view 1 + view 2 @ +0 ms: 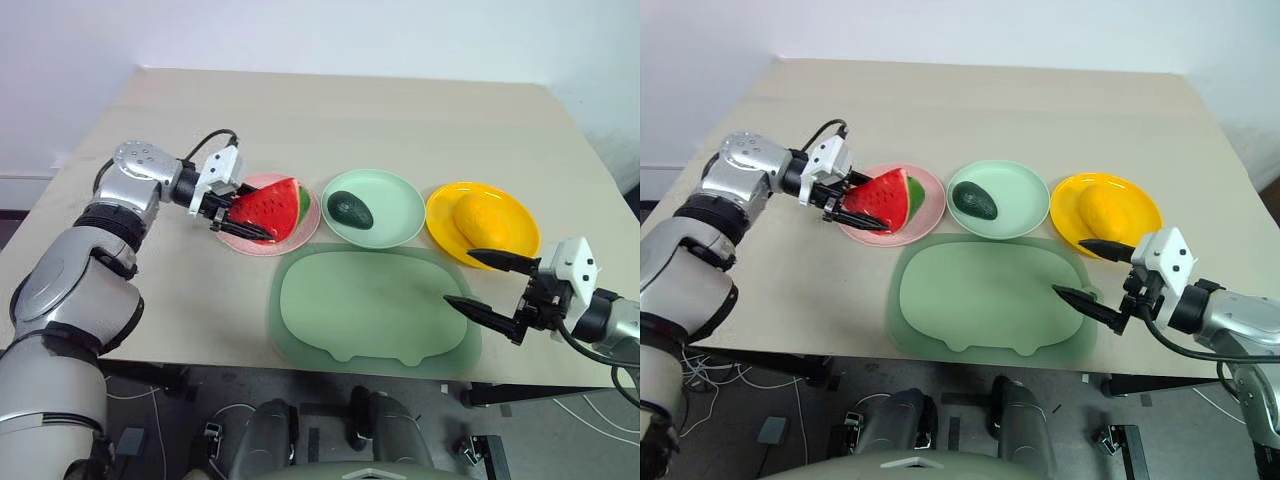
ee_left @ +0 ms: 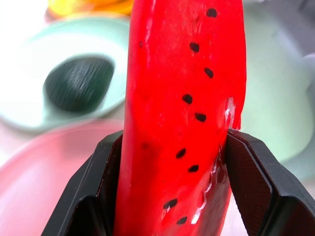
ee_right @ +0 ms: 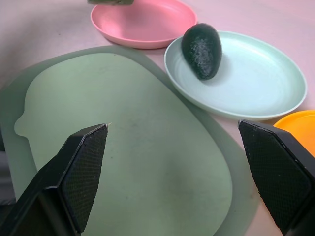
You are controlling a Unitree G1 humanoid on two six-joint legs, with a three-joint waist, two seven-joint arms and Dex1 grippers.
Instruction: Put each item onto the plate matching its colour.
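Observation:
My left gripper point(image 1: 255, 212) is shut on the red watermelon wedge point(image 1: 270, 207), its fingers point(image 2: 256, 177) pressing both flat faces. The wedge hangs just over the pale pink plate point(image 1: 312, 218), whose inside lies bare in the right wrist view. The dark green avocado point(image 1: 350, 209) lies on the mint green plate point(image 1: 400, 205). The yellow oval fruit point(image 1: 478, 217) rests on the yellow-orange plate point(image 1: 518, 228). My right gripper point(image 1: 459, 277) stands open over the right edge of the mat, holding nothing.
A big flat dull-green mat point(image 1: 360, 300) with a wavy outline lies near the table's front edge, just in front of the three plates. The tan table point(image 1: 350, 120) stretches bare behind the plates.

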